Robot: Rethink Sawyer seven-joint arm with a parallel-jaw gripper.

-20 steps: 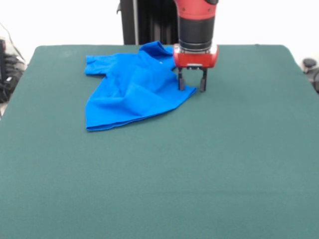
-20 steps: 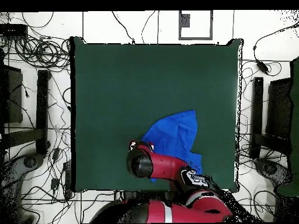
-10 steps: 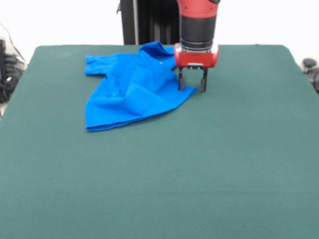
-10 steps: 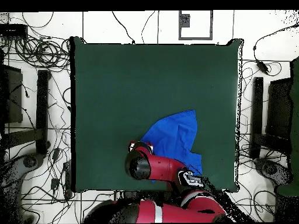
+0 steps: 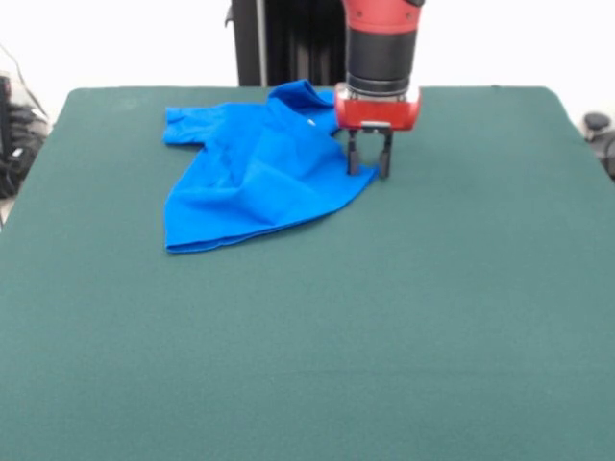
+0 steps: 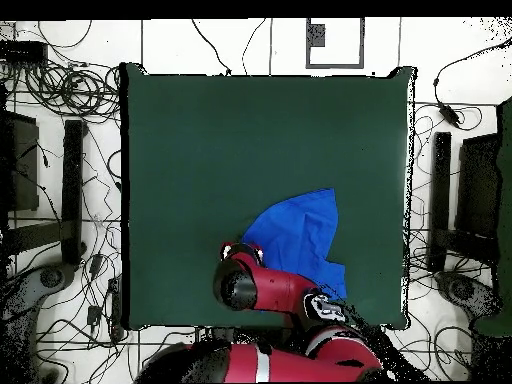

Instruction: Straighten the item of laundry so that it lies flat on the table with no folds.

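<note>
The item of laundry (image 5: pixel 252 168), a small bright blue T-shirt, lies crumpled and folded over on the far left-centre of the dark green table (image 5: pixel 384 317). One sleeve sticks out to the left and a fold is bunched at the far edge. My gripper (image 5: pixel 368 169) points straight down at the shirt's right corner, with its tips at the cloth's edge near the table. Its fingers (image 5: pixel 353 161) stand wide apart. In the overhead view the shirt (image 6: pixel 302 232) lies near the table's bottom edge (image 6: pixel 260 140), and the arm's head (image 6: pixel 240 285) hides the gripper and part of the cloth.
Cables and stands (image 6: pixel 70 120) lie on the floor around the table in the overhead view. A black column (image 5: pixel 279 43) rises behind the table's far edge. Bare green cloth runs from the shirt to the near edge and the right side.
The fingers have drawn closer together at the shirt's right corner. The arm has stayed in about the same place and the shirt has not moved.
</note>
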